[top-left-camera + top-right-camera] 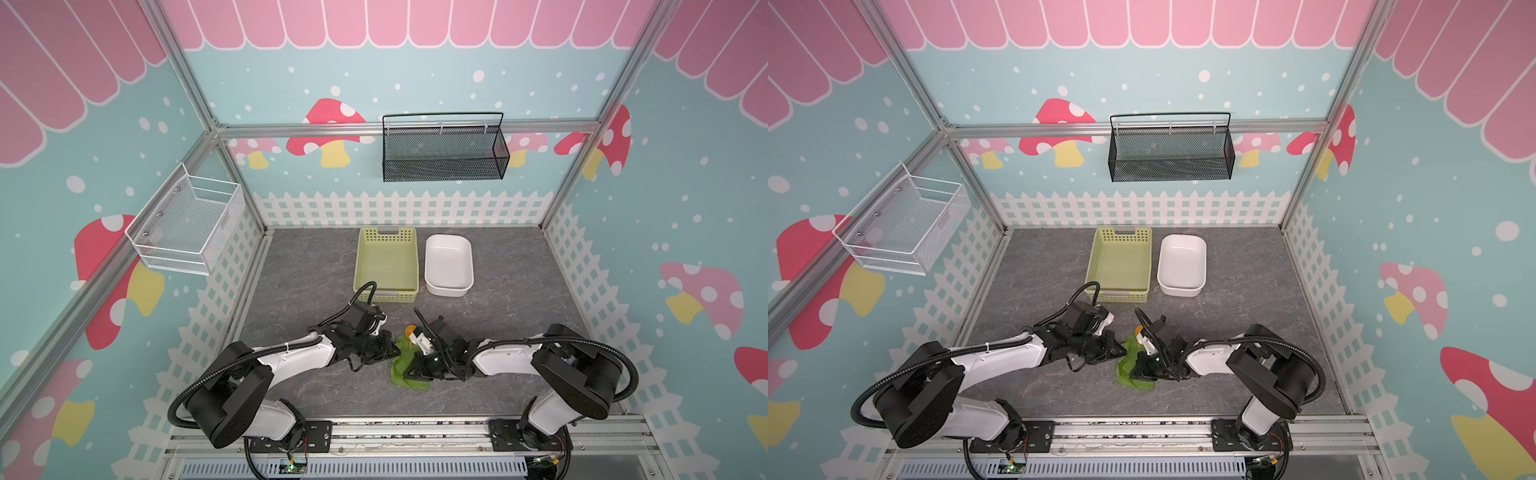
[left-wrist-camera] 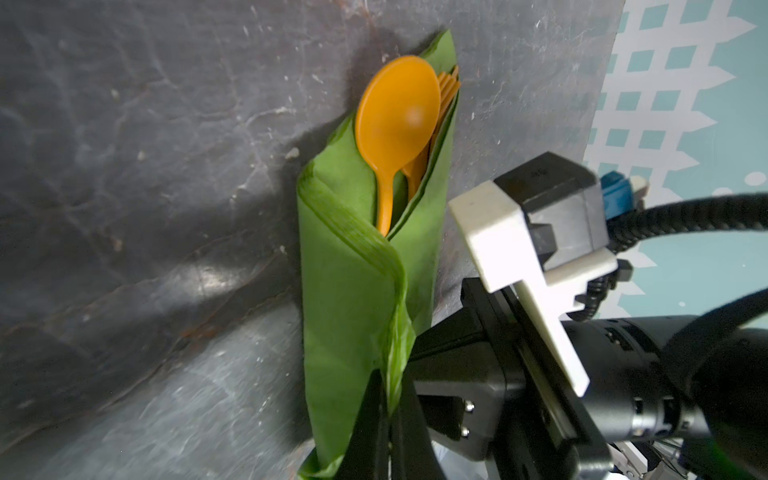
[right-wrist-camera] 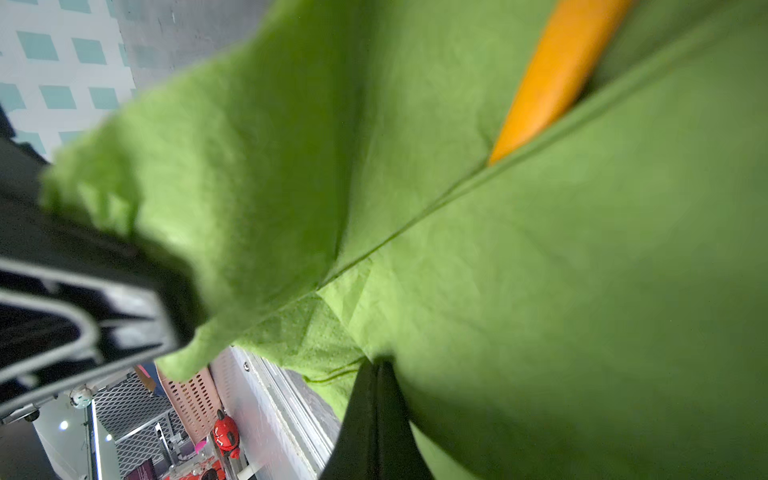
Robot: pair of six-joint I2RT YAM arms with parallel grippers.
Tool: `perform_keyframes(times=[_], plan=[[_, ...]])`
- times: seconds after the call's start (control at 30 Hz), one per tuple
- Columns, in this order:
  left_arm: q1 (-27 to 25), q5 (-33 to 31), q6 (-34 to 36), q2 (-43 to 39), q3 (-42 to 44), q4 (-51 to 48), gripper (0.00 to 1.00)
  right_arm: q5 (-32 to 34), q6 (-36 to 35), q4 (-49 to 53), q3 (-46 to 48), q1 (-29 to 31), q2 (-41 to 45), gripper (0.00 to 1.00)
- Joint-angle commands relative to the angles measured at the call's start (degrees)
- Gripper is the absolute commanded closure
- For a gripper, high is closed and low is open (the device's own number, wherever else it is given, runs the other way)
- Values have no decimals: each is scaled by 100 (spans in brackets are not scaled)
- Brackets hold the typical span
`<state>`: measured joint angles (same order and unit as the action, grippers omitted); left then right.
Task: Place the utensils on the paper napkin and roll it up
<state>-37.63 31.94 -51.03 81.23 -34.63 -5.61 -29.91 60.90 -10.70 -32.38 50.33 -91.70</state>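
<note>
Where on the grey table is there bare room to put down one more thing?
Free: the table between the green basket and the left fence; the stretch from the white dish to the right fence; the strip before the front rail. Crowded: the middle, where the left hand and right hand pinch the paper napkin.

Arms stretched inward, low.
Left gripper pinched closed; right gripper just beside it, likewise closed.
</note>
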Motion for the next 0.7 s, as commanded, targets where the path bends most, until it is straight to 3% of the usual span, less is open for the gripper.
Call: perform_keyframes(times=[0.0, 0.67], plan=[[-7, 133, -276, -85, -42, 83, 100, 151, 9, 318, 37, 39, -138, 100], [-425, 163, -1690, 474, -81, 1541, 100, 189, 9, 307, 64, 38, -58, 100]])
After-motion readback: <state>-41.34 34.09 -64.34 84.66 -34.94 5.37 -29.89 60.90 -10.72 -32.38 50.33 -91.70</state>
